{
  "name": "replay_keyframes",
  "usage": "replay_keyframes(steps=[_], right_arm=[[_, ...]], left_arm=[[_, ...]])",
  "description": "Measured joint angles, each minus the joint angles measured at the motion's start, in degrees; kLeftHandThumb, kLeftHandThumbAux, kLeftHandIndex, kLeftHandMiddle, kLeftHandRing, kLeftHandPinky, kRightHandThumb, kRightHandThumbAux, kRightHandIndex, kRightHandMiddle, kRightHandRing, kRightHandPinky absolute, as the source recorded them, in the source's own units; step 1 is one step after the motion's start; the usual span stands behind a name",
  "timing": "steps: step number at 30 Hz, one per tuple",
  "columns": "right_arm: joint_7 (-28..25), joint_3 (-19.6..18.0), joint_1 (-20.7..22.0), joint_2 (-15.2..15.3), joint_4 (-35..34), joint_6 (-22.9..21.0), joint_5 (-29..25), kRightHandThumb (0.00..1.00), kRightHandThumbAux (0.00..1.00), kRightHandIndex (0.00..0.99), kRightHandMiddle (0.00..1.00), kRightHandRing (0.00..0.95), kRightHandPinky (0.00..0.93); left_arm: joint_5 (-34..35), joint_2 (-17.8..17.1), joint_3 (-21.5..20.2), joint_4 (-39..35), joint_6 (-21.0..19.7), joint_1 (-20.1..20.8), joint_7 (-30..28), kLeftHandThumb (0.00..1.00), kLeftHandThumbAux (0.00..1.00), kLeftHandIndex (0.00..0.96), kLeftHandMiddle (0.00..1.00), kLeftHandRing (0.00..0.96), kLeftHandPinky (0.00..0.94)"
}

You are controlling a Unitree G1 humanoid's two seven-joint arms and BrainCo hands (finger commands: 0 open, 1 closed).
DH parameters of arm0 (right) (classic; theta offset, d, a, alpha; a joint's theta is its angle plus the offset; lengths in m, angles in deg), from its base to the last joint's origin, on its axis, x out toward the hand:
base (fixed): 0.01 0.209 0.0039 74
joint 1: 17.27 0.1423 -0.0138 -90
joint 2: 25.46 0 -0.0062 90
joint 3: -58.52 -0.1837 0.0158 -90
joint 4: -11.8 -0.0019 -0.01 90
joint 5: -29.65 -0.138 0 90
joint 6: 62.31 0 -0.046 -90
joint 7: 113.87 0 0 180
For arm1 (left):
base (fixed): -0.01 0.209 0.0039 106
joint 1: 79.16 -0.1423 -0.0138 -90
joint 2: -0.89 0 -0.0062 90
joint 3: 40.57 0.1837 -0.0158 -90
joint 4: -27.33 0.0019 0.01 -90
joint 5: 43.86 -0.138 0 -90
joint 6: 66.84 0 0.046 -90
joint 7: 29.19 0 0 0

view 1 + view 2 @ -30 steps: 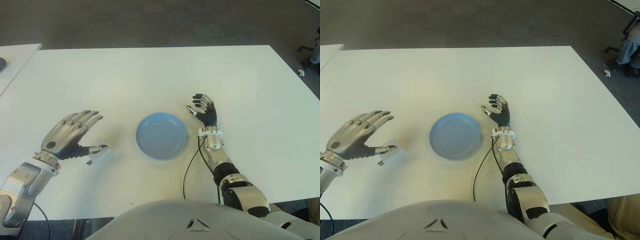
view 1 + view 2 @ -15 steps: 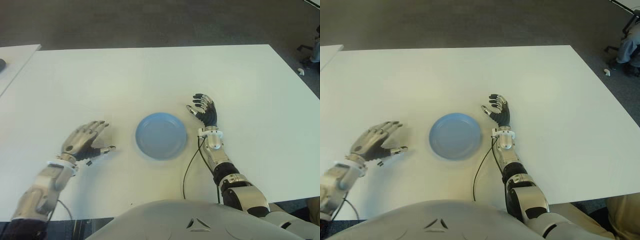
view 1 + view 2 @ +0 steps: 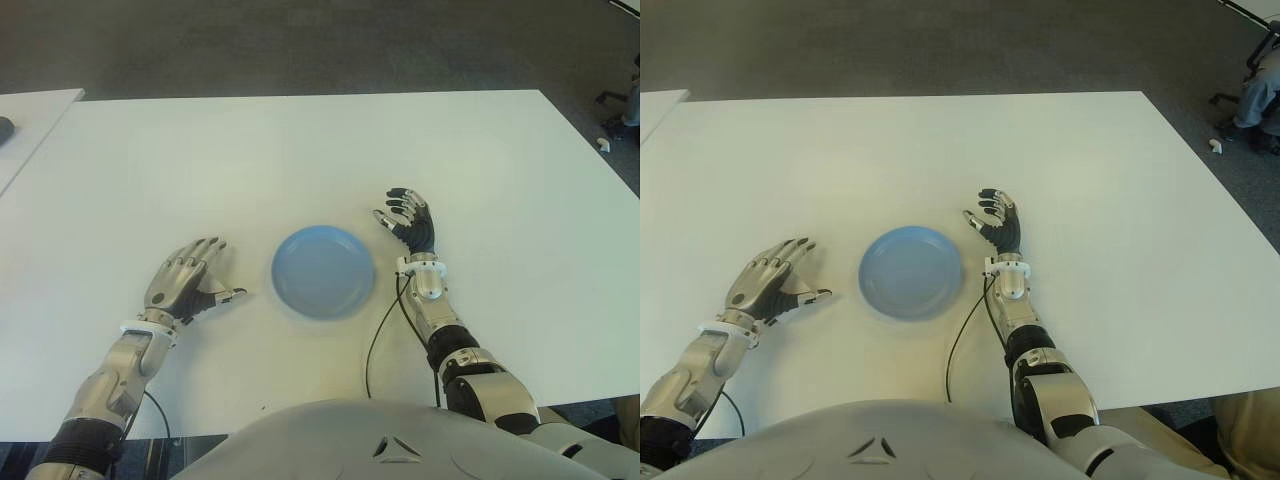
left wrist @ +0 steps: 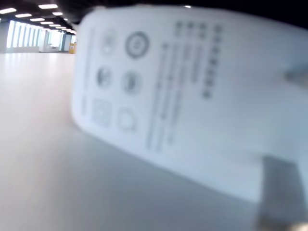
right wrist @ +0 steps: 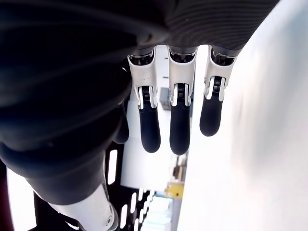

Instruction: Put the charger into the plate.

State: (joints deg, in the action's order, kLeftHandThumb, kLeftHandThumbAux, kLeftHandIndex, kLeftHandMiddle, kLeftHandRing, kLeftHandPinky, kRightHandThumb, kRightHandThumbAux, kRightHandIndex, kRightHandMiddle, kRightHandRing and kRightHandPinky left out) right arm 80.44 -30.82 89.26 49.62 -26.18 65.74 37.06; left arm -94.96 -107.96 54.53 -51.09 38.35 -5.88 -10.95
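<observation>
White surface [image 3: 300, 150] carries everything; largest item on it is the blue plate [image 3: 322, 272], near centre, holding nothing

Left hand [image 3: 187, 288] sits low just left of the plate, palm down, fingers [image 3: 205, 250] loosely curved over something small. Eye views hide what is under the palm. Left wrist view fills with a white charger [image 4: 183, 101], printed markings on its flat face, a metal prong at one edge, lying on the surface right in front of the camera. So the charger is under or against the left palm, not yet in the plate. The fingers have not actually closed on it

Right hand [image 3: 408, 222] shows just right of the plate, fingers [image 5: 179, 127] hanging loosely extended, holding nothing

Handling estimate: charger is a rigid plastic block, light, smooth-faced, likely to slip under a flat press. Best hold is thumb against fingers across the two broad faces, clear of the prongs

Plate shallow; a short carry right and a low release should do
</observation>
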Motion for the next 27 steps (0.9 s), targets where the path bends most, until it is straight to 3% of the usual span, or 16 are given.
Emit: replay_keyframes(steps=[27], right_arm=[[-0.2, -0.5, -0.1, 0.0, 0.0, 0.0, -0.7, 0.000, 0.817, 0.294, 0.358, 0.341, 0.300]], left_arm=[[1.2, -0.1, 2.5, 3.6, -0.5, 1.0, 5.4, 0.137, 0.188, 0.000, 0.000, 0.000, 0.000]])
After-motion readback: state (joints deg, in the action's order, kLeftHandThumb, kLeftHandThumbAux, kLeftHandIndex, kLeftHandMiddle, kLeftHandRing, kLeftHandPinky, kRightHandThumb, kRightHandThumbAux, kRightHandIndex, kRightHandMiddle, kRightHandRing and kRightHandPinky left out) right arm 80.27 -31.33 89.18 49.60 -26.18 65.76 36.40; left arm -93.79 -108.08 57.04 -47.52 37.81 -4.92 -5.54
